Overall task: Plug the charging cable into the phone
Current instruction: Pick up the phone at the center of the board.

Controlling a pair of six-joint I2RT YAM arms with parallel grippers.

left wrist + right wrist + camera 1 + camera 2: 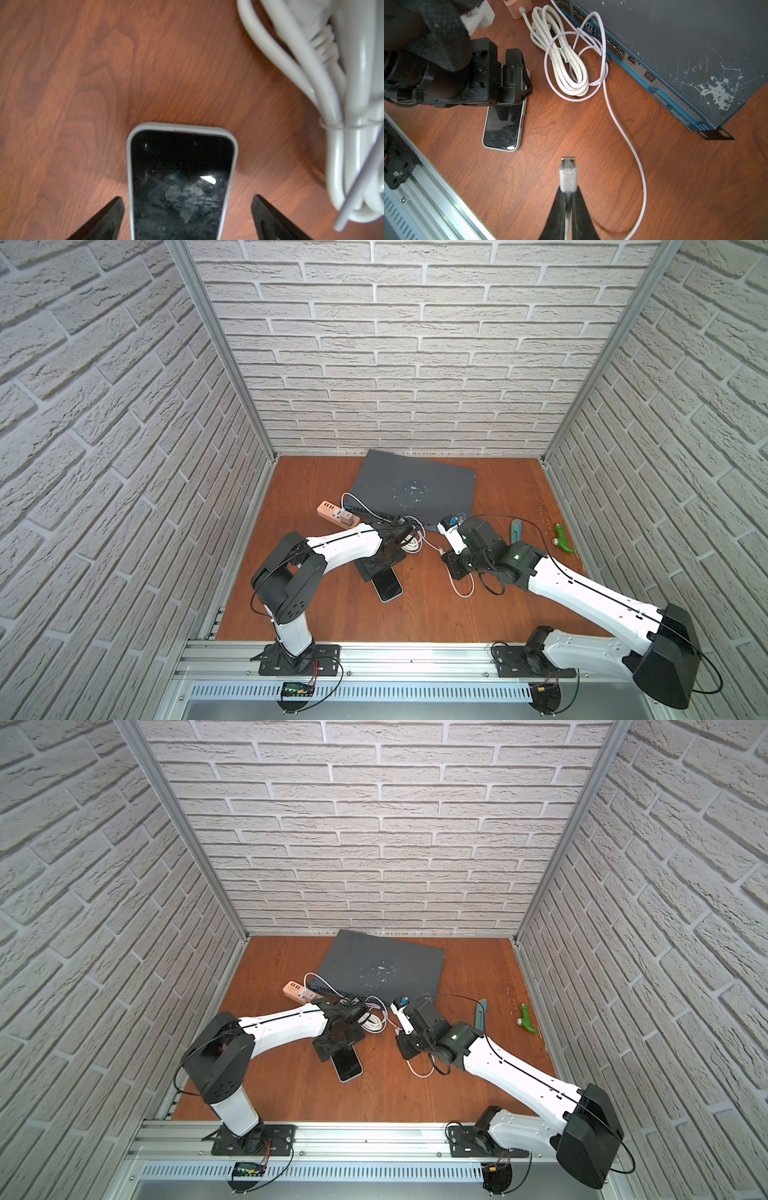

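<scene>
The phone (390, 587) (348, 1065) lies flat, screen up, on the wooden table. My left gripper (188, 205) stands open low over it, one black finger (113, 214) on each side of the light rim (129, 166), with a gap at both sides. To the right, my right gripper (569, 191) (454, 568) is shut on the charging cable (623, 133) just behind its white plug. The silvery connector tip (568, 161) sticks out past the fingertips and points roughly toward the phone (503, 126), well apart from it. The cable's slack loops on the table (462, 593).
A large grey flat box (415, 489) (685, 41) lies at the back. The salmon-pink power strip (337, 515) and its thick coiled white cord (566, 68) (353, 104) sit close behind the phone. A blue-green hand tool (516, 529) and a green object (562, 538) lie at the right.
</scene>
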